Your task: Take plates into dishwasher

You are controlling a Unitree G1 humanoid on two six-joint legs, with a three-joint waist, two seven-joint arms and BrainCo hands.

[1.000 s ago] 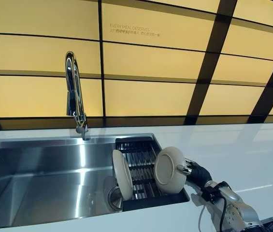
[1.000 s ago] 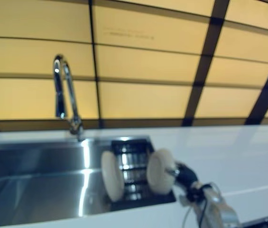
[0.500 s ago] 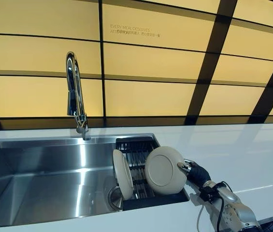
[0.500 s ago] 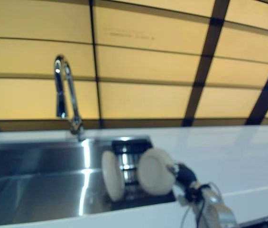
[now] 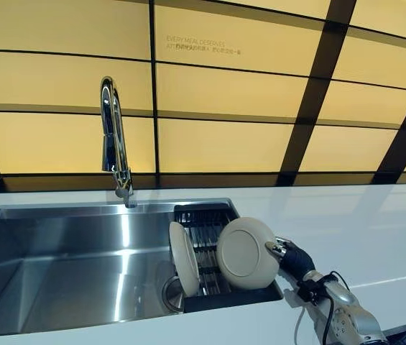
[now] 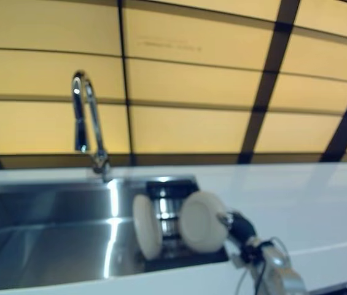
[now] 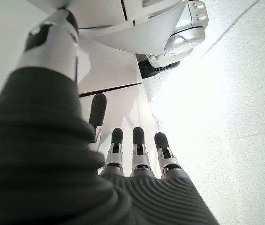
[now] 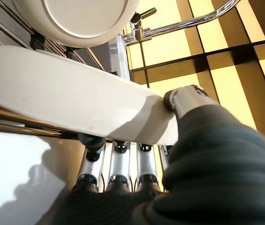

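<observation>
Left eye view — two plates, right hand pinching one.

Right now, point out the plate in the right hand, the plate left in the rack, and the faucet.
held plate (image 5: 246,253), left eye view, centre of its underside.
racked plate (image 5: 183,258), left eye view, its edge-on face.
faucet (image 5: 111,129), left eye view, upper spout.

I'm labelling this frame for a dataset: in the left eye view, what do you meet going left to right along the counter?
Sink basin → faucet → standing plate in the rack → held plate → right hand → white counter.
</observation>
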